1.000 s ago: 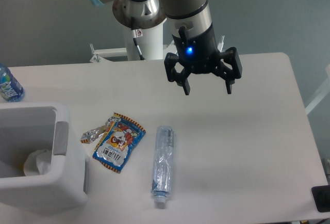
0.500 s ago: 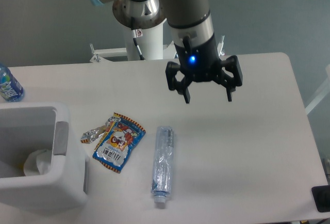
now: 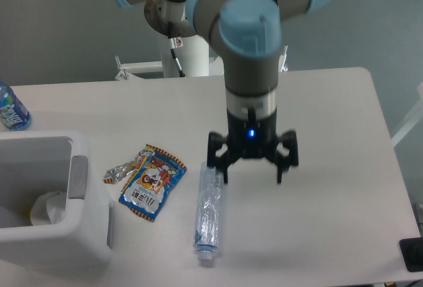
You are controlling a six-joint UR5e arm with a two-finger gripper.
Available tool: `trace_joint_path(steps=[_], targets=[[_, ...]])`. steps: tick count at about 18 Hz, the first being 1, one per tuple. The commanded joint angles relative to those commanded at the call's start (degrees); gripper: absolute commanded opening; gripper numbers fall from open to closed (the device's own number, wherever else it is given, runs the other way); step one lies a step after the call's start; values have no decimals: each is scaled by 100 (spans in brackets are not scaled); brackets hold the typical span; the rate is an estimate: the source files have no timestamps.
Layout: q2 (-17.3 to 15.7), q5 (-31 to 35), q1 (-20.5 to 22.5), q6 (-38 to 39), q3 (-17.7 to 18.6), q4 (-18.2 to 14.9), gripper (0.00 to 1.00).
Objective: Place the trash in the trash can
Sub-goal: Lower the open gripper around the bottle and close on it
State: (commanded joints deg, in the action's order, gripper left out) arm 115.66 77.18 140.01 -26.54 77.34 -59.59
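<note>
White table point(image 3: 330, 102) fills most of view; grey floor point(image 3: 59, 29) behind it; white post point(image 3: 187, 59) and bracket at the far edge. Upright blue-labelled water bottle point(image 3: 11, 109) at far left edge, cut off by frame; small black object point(image 3: 412, 254) at bottom right corner.

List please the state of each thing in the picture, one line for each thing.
hand: open, empty, above the table beside the crushed bottle
crushed bottle: flattened, lying on the table
snack packet: lying flat on the table
silver wrapper: crumpled, touching the packet
trash can: open on top, something white inside
water bottle: at the picture edge, only partly visible
</note>
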Motion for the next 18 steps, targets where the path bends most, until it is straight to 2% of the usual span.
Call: trace_joint_path(steps=[4, 6, 9, 12, 16, 18], targets=[[351, -247, 53, 245, 0, 342, 100], [554, -238, 53, 640, -61, 527, 100], [660, -229, 35, 677, -70, 624, 100], [905, -203, 9, 694, -97, 896, 100], [1292, -194, -184, 668, -149, 1055, 100], [1345, -203, -254, 668, -141, 1064, 100]])
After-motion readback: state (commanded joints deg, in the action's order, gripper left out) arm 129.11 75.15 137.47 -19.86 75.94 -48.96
